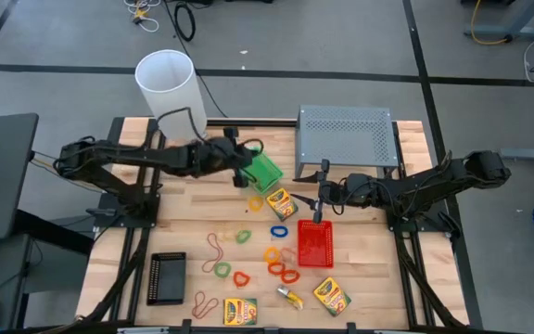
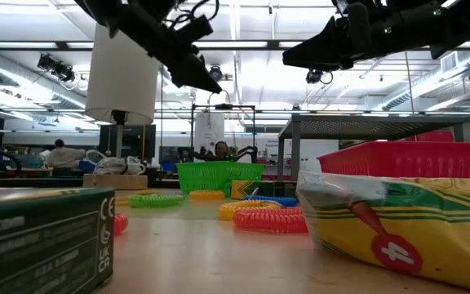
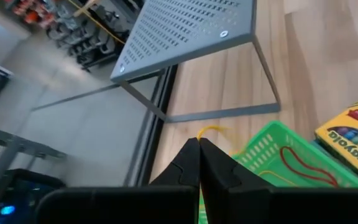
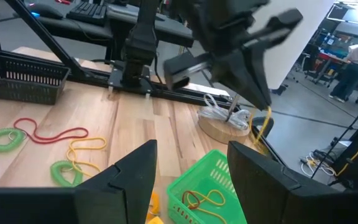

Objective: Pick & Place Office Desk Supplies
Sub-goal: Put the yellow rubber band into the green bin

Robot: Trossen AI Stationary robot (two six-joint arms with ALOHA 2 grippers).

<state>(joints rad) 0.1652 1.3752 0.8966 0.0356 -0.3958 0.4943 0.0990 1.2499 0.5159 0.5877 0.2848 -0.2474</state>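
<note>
Sorting barely begun: supplies mostly loose on the table.
Left gripper, clenched on a thin yellow band, hovers over the far green tray, holding bands; right gripper gapes empty above the red tray. Three trays, four crayon boxes.

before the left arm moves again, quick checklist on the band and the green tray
1. Left gripper shut on the yellow rubber band: ok, the band hangs from the closed tips.
2. Gripper over the green tray: ok in the high view.
3. Green tray upright with room inside: ok, it holds only a few bands.
4. Right gripper out of the way: ok, it hangs open over the red tray.
5. Band free of the grey riser: ok.
</note>
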